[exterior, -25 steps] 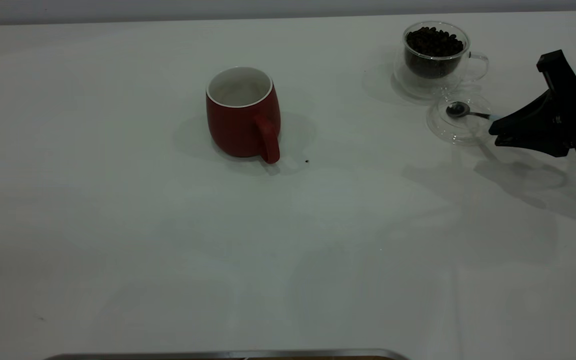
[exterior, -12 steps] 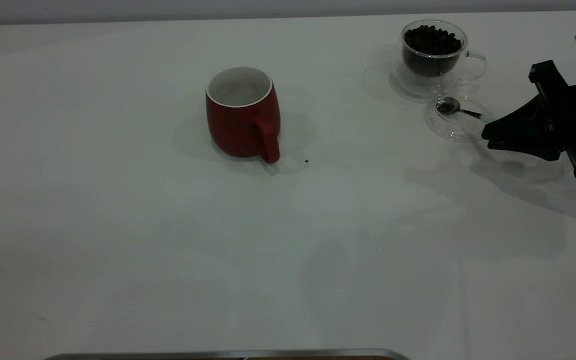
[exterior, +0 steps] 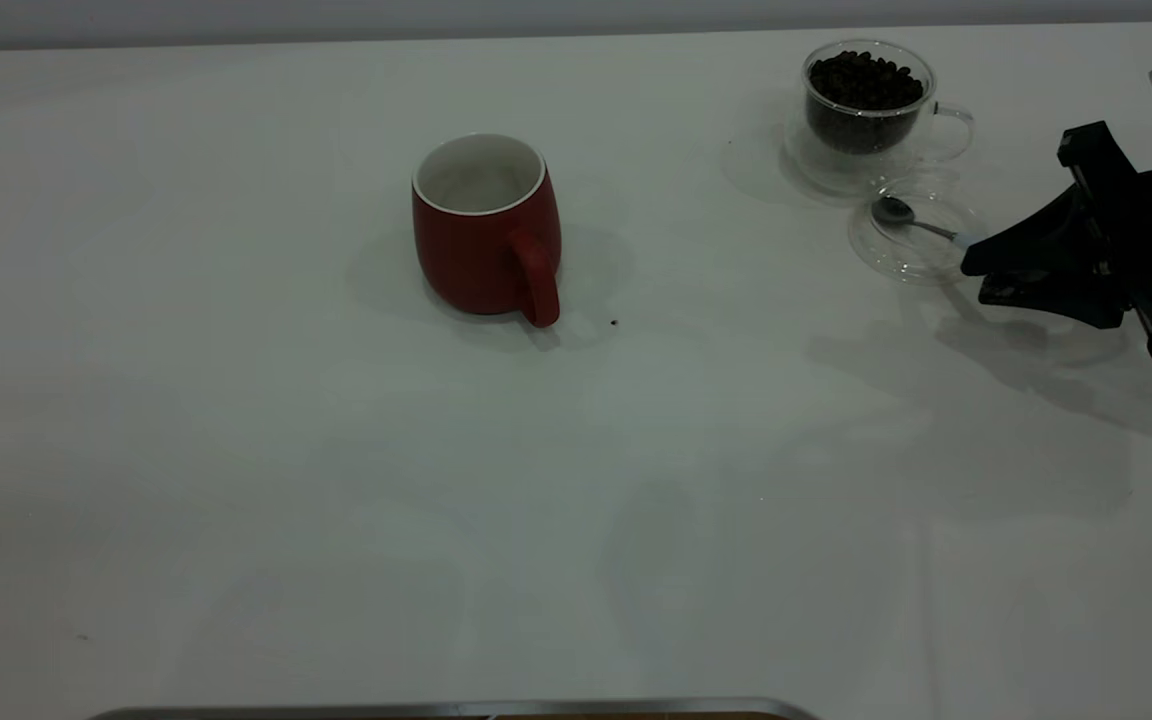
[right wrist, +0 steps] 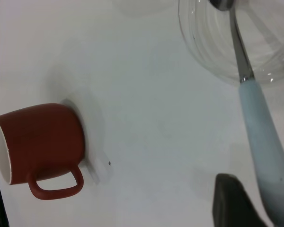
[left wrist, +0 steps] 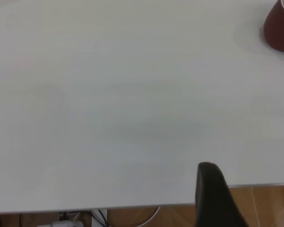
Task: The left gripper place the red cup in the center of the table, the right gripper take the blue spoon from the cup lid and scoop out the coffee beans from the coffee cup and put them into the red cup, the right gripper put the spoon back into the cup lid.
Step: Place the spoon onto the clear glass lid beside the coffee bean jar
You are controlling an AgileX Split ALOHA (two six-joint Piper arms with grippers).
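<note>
The red cup [exterior: 486, 240] stands upright near the middle of the white table [exterior: 576, 500], handle toward the front; it also shows in the right wrist view [right wrist: 42, 142] and the left wrist view [left wrist: 280, 28]. At the back right the glass coffee cup [exterior: 868, 110] holds coffee beans [exterior: 866, 80]. In front of it lies the clear cup lid [exterior: 911, 250]. The blue spoon [exterior: 911, 222] has its bowl over the lid. My right gripper [exterior: 971, 262] is opening at the spoon's pale blue handle [right wrist: 260, 123]. My left gripper [left wrist: 251, 198] is open at the table's edge, far from the cup.
A tiny dark speck [exterior: 614, 323] lies just right of the red cup's handle. A metal strip [exterior: 456, 708] runs along the front edge. The left wrist view shows the table edge with wooden floor and cables [left wrist: 132, 217] beyond it.
My right gripper has moved a little left and is opening. The spoon's bowl has shifted left over the lid and tilted.
</note>
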